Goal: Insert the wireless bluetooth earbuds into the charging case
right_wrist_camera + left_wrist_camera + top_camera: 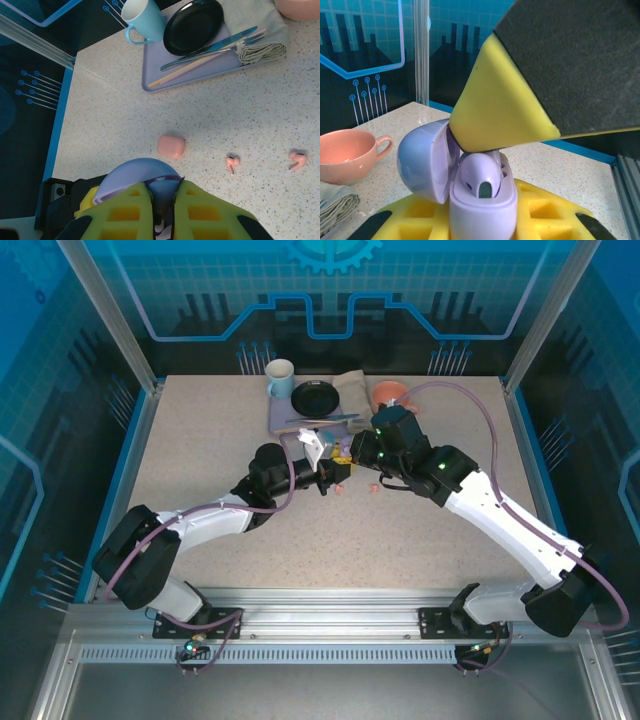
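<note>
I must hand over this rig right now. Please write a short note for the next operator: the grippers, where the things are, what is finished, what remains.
Left gripper: shut on the lilac case, lid open.
Right gripper: shut on a lilac earbud, which sits at its slot in that case.
Pink case: closed, on the table. Two pink earbuds lie loose beside it.
Done: nothing pink. I cannot tell where the second lilac earbud is.
Left: seat and release this bud, then load both pink ones.

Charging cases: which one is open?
The lilac case, its lid swung back and a lilac bud in it. The pink case lies shut on the table.
</note>
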`<action>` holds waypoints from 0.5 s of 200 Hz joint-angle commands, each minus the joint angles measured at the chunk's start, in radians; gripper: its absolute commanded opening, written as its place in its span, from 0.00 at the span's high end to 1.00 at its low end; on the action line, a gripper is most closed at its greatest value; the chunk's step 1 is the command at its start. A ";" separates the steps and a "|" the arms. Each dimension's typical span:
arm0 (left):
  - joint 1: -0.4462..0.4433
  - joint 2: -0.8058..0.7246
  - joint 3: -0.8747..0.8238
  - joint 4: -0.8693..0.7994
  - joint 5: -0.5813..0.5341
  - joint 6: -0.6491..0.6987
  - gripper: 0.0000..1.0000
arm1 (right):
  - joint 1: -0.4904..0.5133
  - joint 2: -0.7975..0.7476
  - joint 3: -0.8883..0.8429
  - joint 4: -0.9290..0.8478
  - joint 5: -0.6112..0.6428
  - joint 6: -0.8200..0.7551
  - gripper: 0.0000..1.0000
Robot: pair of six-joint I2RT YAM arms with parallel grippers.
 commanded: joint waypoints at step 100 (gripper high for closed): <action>-0.007 -0.006 0.037 0.059 0.005 0.016 1.00 | 0.058 0.052 0.058 -0.061 -0.013 -0.105 0.77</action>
